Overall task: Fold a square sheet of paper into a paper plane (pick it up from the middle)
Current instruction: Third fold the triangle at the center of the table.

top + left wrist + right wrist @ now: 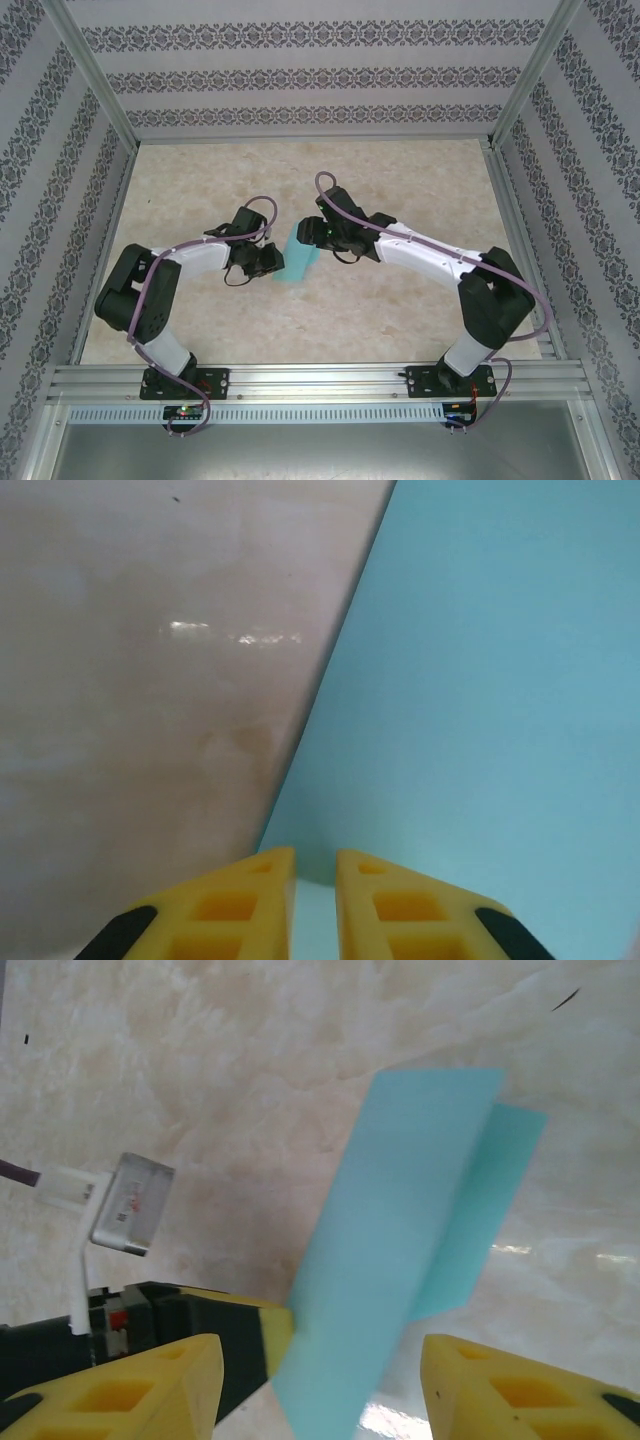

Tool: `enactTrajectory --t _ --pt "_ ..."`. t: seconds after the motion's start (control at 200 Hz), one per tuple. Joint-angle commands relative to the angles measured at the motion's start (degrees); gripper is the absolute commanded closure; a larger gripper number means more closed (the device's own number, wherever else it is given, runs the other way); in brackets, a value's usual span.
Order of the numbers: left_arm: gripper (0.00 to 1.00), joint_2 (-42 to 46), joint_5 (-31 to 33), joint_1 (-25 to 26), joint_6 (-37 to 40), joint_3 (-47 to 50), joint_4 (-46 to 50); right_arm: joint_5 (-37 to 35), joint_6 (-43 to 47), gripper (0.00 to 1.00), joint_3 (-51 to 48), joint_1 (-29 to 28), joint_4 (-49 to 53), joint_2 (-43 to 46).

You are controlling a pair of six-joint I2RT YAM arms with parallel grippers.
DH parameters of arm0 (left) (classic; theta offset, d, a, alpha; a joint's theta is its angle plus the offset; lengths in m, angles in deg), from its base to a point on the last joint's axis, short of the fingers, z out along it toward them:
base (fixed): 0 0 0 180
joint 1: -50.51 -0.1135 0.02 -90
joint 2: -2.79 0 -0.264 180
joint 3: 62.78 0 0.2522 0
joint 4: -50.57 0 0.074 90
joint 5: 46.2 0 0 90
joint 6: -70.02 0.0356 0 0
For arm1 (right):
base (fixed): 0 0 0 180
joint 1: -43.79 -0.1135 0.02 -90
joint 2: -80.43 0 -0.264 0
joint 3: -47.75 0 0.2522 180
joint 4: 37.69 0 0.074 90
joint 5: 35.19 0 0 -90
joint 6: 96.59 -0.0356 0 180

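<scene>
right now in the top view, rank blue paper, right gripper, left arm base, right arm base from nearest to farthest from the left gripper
1. blue paper, at the left gripper jaws
2. right gripper, across the paper
3. left arm base, near edge, left
4. right arm base, near edge, right

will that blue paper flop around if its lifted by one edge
Probably floppy: the light-blue paper is a thin sheet, and its two folded layers splay apart in the right wrist view. The crease may stiffen it slightly lengthwise. It looks very light and easily crumpled, so the left gripper, at one edge, likely needs little force.
</scene>
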Motion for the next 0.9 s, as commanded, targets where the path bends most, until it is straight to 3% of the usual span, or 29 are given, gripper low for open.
enactTrajectory --t 0.0,0.225,0.624,0.894 --pt "0.82 -1.48 -3.74 -0.64 -1.76 0.7 -4.72 1.6 -1.84 0.48 1.78 -0.37 -2.78 -1.7" --pt "0.85 -1.73 -4.65 1.09 -5.84 4.0 -5.89 2.94 -3.35 0.6 -0.53 -0.43 -4.75 -2.44" --pt "0.93 5.78 -4.66 2.3 -10.23 7.36 -7.81 11.55 -9.26 0.93 -6.32 -2.46 -16.59 -9.02" --pt "0.96 5.56 -6.28 2.3 -7.89 7.64 -7.21 14.47 -10.32 1.0 -6.14 -3.42 -20.52 -14.6"
